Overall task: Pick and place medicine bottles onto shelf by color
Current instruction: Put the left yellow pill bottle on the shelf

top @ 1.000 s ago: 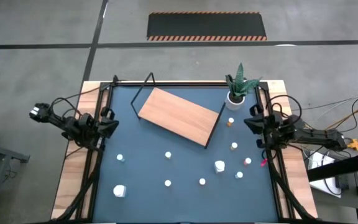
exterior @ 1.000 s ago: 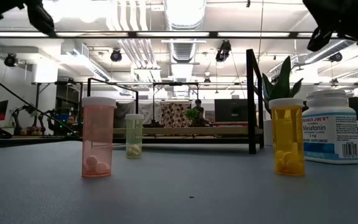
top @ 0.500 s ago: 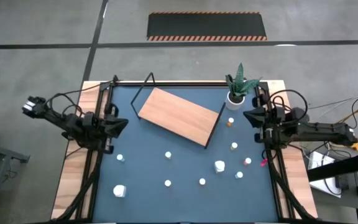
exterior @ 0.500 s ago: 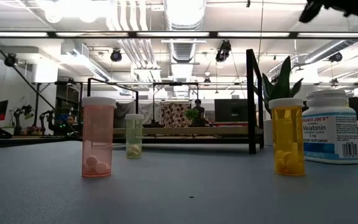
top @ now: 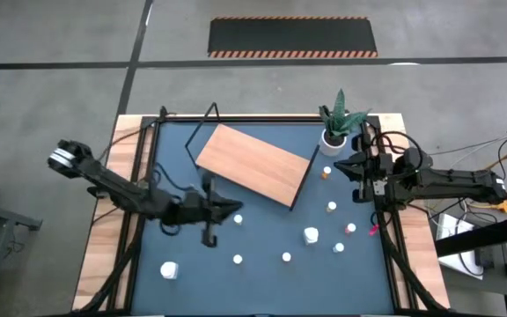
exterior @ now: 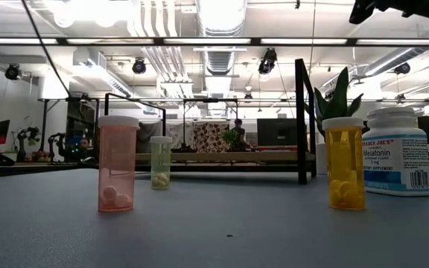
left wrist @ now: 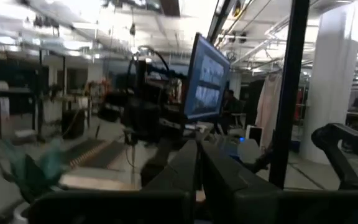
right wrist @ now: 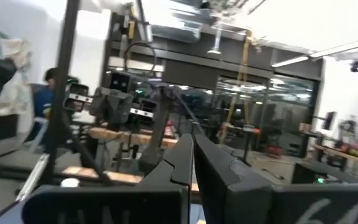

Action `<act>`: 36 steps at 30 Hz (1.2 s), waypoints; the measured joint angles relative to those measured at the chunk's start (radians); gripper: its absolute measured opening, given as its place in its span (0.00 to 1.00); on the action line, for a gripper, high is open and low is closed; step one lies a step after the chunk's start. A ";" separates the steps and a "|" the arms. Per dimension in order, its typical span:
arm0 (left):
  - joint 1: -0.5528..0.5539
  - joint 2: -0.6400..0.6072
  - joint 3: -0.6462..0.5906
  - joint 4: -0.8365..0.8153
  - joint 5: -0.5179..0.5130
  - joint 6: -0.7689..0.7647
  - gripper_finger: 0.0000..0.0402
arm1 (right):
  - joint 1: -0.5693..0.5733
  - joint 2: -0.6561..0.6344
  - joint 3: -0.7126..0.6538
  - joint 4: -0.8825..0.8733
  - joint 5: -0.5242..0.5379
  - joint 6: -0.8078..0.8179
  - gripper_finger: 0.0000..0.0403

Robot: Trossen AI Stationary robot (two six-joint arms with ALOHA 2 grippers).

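Note:
Small medicine bottles stand upright on their bases, scattered over the dark blue tabletop: white-capped ones (top: 238,260) (top: 286,257), a bigger white one (top: 311,235), another (top: 169,269), orange ones (top: 332,207) (top: 326,173) and a red one (top: 350,229). In the low view a pink bottle (exterior: 117,164), an orange bottle (exterior: 345,164) and a white Melatonin bottle (exterior: 397,152) stand close by. The shelf (top: 255,163), a wooden board in a black frame, lies at the far middle. My left gripper (top: 234,210) is shut above the table's middle, beside a white bottle (top: 238,218). My right gripper (top: 341,165) is shut in the air at the far right.
A white pot with a green plant (top: 334,132) stands at the far right corner, just behind my right gripper. Black frame rails (top: 139,220) run along the table's left and right sides. Open tabletop lies between the bottles at the near middle.
My left gripper has swung from the table's left edge out over the middle, toward the right, still shut. My right gripper has risen a little at the far right edge and stays shut. The bottles and the shelf have not moved.

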 joint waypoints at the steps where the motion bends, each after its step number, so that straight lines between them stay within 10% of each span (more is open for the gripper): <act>1: 0.000 0.025 0.016 0.000 0.000 -0.027 0.01 | 0.000 -0.001 -0.005 0.011 -0.021 0.002 0.02; 11: -0.001 0.143 0.056 -0.238 -0.001 -0.444 0.01 | 0.000 -0.002 -0.008 0.027 -0.076 -0.027 0.02; 18: 0.004 0.101 0.202 -0.981 -0.063 -0.742 0.00 | 0.000 -0.003 -0.008 0.027 -0.068 -0.082 0.02; 25: 0.008 0.127 0.393 -1.366 -0.037 -0.774 0.00 | 0.000 -0.003 -0.008 0.035 -0.067 -0.117 0.02; 36: 0.056 0.218 0.399 -1.418 0.069 -0.690 0.21 | 0.000 -0.003 -0.008 0.028 -0.062 -0.142 0.02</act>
